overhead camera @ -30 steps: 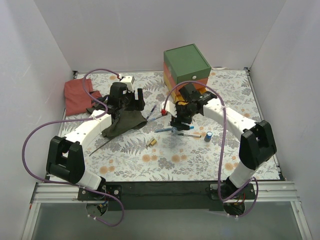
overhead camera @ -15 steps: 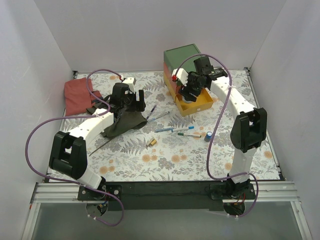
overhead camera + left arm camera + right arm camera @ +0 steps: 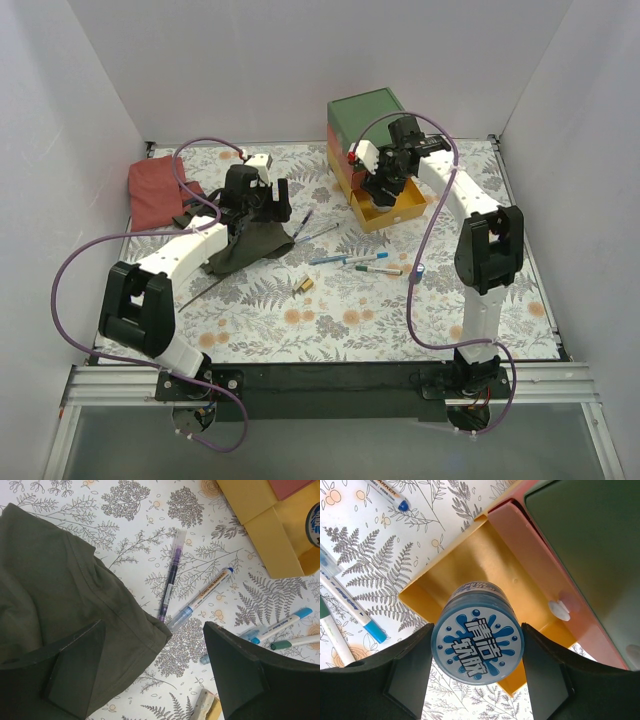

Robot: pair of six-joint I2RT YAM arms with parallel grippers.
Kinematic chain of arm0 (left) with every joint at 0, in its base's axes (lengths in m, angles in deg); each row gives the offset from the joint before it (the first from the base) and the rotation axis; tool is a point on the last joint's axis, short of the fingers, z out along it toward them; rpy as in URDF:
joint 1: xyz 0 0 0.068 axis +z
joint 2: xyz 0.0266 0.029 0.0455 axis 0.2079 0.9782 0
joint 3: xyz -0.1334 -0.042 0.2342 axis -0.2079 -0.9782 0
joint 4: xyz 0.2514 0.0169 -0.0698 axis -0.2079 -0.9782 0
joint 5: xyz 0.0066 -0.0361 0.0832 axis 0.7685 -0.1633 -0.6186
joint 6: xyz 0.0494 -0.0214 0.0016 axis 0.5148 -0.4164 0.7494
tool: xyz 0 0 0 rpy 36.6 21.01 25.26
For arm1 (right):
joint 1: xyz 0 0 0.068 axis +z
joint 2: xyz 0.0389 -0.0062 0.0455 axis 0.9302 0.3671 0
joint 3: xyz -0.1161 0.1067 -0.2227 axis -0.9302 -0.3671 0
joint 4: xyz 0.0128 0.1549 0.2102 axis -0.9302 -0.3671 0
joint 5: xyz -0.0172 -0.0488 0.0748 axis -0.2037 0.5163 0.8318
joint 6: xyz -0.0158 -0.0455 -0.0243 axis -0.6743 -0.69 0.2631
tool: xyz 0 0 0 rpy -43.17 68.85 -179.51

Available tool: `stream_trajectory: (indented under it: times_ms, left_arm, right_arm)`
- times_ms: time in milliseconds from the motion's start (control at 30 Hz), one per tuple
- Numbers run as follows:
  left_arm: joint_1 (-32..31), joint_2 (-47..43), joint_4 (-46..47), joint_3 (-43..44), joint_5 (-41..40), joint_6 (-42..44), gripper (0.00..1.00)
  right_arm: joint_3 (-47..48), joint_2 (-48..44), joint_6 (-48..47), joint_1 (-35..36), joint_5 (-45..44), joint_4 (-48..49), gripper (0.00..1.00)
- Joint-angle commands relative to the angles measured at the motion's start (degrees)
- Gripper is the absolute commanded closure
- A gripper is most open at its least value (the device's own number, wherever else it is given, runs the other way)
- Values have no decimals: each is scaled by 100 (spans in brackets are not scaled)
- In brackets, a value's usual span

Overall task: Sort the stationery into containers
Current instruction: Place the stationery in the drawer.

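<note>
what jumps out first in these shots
The round blue-white tin, clamped in the jaws of the right gripper right over the pulled-out yellow drawer of the green-topped chest. Next, the left gripper hanging open at the dark green cloth's edge, with loose pens on the floral table.

Floral table (image 3: 330,322), red cloth (image 3: 155,190) at left, dark green cloth (image 3: 246,248), loose pens (image 3: 345,259), small white-and-yellow block, drawer chest (image 3: 366,116) behind

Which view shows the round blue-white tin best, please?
Right wrist: the tin sits centred, label facing the camera, held by the right gripper. Left wrist catches only its edge; in the top view the gripper hides it.
</note>
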Motion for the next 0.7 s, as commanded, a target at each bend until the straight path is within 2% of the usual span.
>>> stream_trajectory:
  times_ms: [0,500,667]
  left_arm:
    - [42,41,8,241,-33,44,21]
    - [60,129,8,284,-7,18,21]
    - [60,164,-1,293,28,-8,21]
  right_arm:
    - [279,62,113,-26,180,124,63]
    - [375,396,227,-35,163,141,58]
    - [297,352,324,-43,119,159,47]
